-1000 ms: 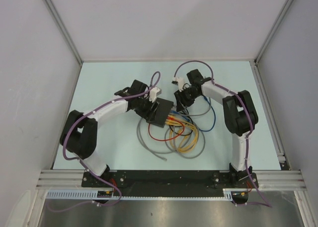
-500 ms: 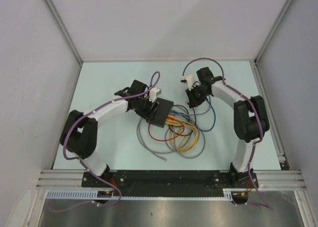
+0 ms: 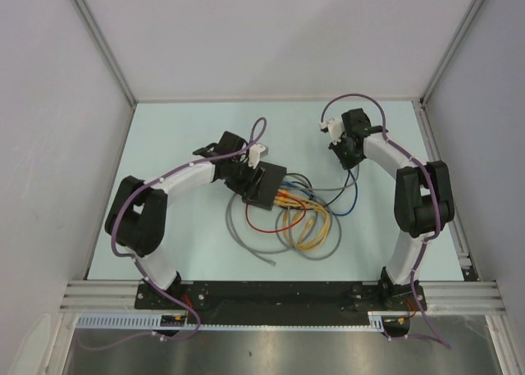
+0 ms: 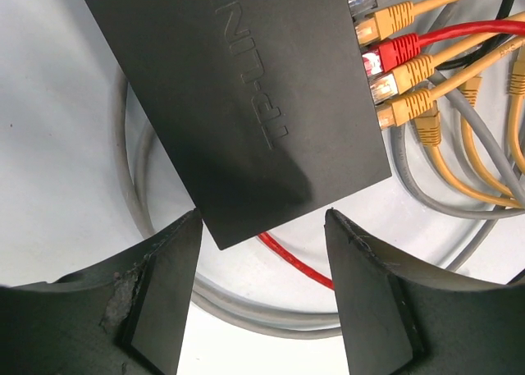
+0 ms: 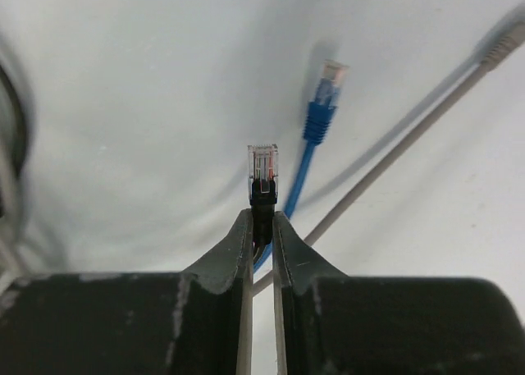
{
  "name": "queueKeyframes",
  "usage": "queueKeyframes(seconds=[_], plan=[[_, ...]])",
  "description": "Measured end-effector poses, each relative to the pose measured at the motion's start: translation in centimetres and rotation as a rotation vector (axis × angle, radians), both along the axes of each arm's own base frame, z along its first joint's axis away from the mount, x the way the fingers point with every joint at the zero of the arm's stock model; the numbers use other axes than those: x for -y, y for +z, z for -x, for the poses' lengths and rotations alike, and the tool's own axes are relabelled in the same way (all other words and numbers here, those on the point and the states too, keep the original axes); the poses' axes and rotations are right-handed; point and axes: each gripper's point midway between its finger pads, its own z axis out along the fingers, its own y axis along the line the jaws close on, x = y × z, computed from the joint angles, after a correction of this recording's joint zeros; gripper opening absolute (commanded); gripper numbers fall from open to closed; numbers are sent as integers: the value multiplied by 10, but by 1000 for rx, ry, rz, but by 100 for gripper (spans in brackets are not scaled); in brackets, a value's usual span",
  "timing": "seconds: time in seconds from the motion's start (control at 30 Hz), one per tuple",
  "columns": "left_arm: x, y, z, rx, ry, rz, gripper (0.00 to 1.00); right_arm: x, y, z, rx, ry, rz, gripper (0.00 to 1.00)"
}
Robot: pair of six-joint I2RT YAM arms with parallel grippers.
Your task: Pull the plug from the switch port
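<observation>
– So, status, near to far?
– Cable loops point(image 3: 308, 240) nearest the bases: yellow, red, grey, tangled. Behind them the switch point(image 4: 246, 104) flat on the table point(image 3: 164, 137), yellow plugs point(image 4: 398, 18) and a red plug point(image 4: 398, 55) seated in its ports.
– Left tool point(image 4: 262, 223)?
– Jaws apart, straddling the switch's near corner. Can't tell if either touches it. Not clamping.
– And the plug point(image 5: 262, 166)?
– Farther out. Right tool point(image 5: 261, 227) pinched together on the plug at its black boot, clear connector poking past the tips, well apart from the switch. Looks out of the port to me. Blue plug point(image 5: 324, 96) and a grey cable point(image 5: 410, 137) lie on the table beyond.
– What can go wrong?
– Grip is thin, so the plug could pivot or slip out. Its lead likely runs back through the tangle; hauling on it could snag the loops and drag the unclamped switch.
</observation>
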Motion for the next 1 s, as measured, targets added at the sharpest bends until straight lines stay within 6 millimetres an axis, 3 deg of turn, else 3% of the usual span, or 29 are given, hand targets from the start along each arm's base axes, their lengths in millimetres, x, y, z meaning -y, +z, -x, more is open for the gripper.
queueKeyframes(seconds=[0.1, 0.13, 0.17, 0.27, 0.3, 0.43, 0.6, 0.63, 0.67, 0.7, 0.73, 0.83, 1.0], plan=[[0, 0, 0, 0, 0, -1, 67, 9, -2, -8, 27, -19, 49, 2], [0, 0, 0, 0, 0, 0, 67, 11, -2, -10, 34, -27, 59, 9], [0, 0, 0, 0, 0, -1, 67, 12, -2, -11, 41, -33, 66, 34], [-1, 1, 0, 1, 0, -2, 67, 8, -1, -11, 37, -30, 42, 66], [-1, 2, 1, 1, 1, -4, 67, 5, 0, -12, 37, -28, 31, 68], [-2, 13, -4, 9, 10, -1, 68, -11, 13, -14, 28, -32, -56, 68], [6, 47, -25, 59, 46, 56, 63, -62, 73, -33, 59, 30, -341, 66], [8, 54, -30, 68, 58, 74, 57, -75, 85, -35, 59, 53, -410, 65], [11, 60, -34, 69, 69, 95, 30, -87, 93, -36, 48, 76, -469, 65], [14, 65, -37, 66, 79, 114, 14, -99, 99, -36, 31, 97, -527, 64], [17, 69, -40, 55, 86, 136, 1, -110, 100, -35, 5, 117, -579, 64], [26, 66, -46, 17, 81, 183, 0, -140, 82, -18, -113, 175, -669, 61], [31, 37, -39, -95, 61, 191, 0, -177, 41, 32, -366, 223, -758, 57]])
